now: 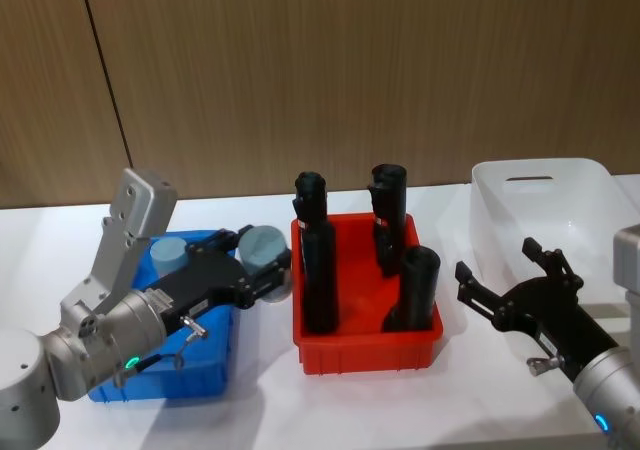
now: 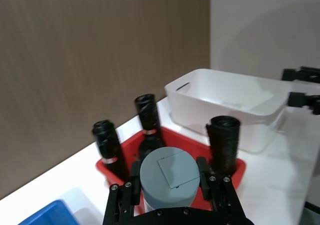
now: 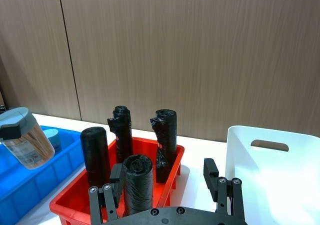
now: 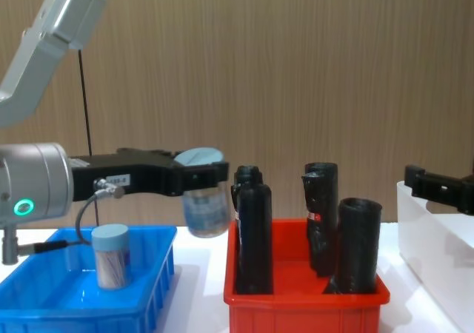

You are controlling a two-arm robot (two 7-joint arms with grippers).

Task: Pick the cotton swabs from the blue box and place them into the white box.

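A cotton swab tub [image 1: 262,243] is clamped in the left gripper [image 4: 201,176], held aloft just left of the red bin [image 1: 370,355], whose four black rolls [image 1: 320,270] are stood between it and the white box [image 1: 500,225]. A second tub [image 4: 110,255] is seen in the blue box [image 4: 159,281] left of the bin, the right gripper [image 1: 497,262] is spread open off the bin's right, and the held tub's label cannot be read.

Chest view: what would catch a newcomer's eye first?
The left tool is shut on a swab tub, held in the air at the blue box's right edge. Next come four tall black rolls standing in the red box at centre, and the right tool, open beside the white box.
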